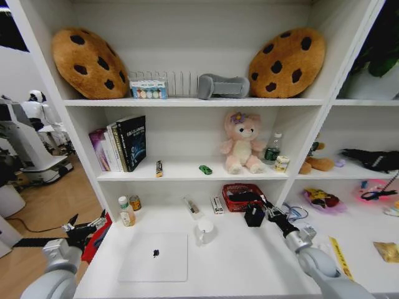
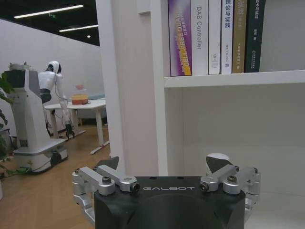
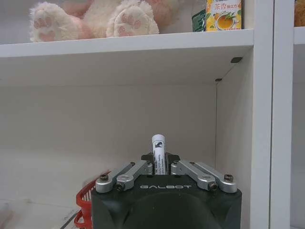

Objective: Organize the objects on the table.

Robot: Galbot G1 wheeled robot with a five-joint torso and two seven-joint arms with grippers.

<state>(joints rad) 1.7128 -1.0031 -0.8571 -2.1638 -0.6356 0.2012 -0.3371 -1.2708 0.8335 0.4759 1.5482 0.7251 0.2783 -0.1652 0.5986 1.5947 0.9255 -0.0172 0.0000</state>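
Both arms are pale grey rounded tubes ending in black wrist blocks. The left gripper (image 2: 167,167) has a black housing stamped GALBOT in grey, silver linkage bars with round screws, dark fingertip pads. The right gripper (image 3: 160,160) matches: black body, same lettering, silver screwed links.

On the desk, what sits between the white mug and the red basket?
In the head view, a small white box stands between the white mug and the red basket, nearer the basket, at the back of the desk.
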